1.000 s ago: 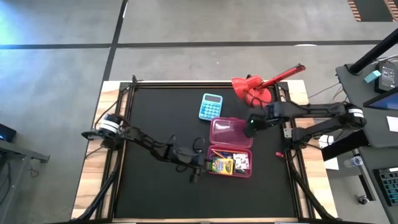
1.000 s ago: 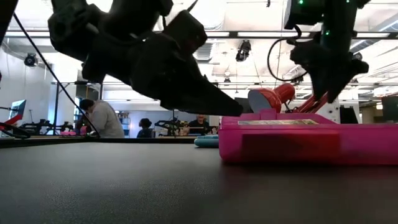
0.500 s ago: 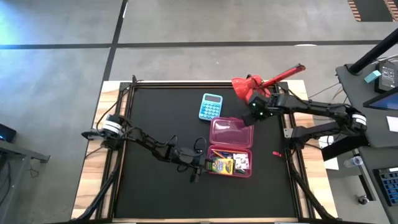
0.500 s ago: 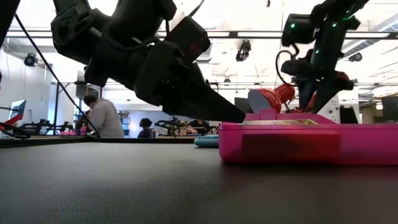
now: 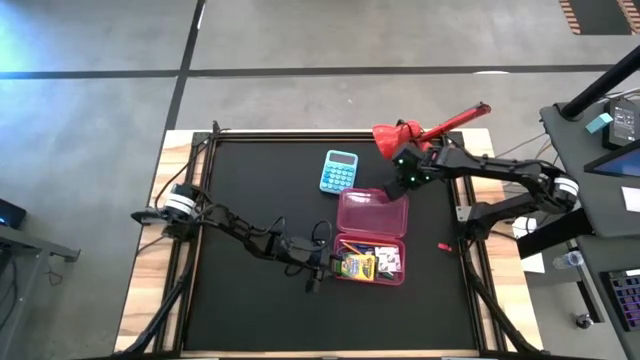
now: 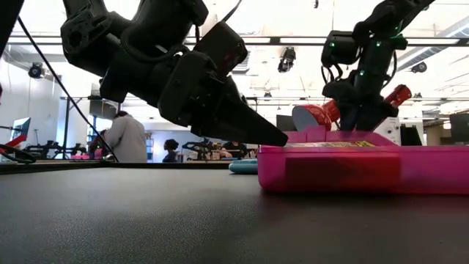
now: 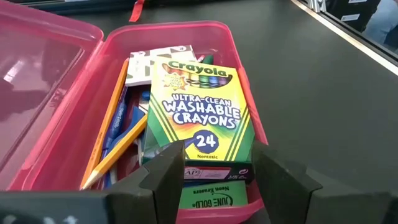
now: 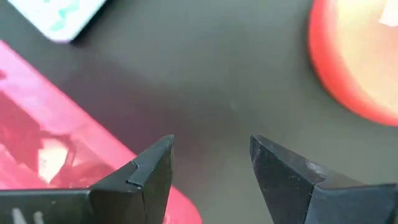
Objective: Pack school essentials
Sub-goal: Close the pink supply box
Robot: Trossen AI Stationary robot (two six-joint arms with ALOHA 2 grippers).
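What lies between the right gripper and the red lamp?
Nothing; only bare black mat separates the right gripper from the red lamp, as the right wrist view shows.

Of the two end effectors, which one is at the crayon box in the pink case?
The left end effector: its open fingers sit at the crayon box in the pink case. The right end effector hovers open beside the red lamp.

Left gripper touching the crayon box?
Cannot tell. In the left wrist view the open left gripper straddles the crayon box end, but no view shows contact or gap plainly.
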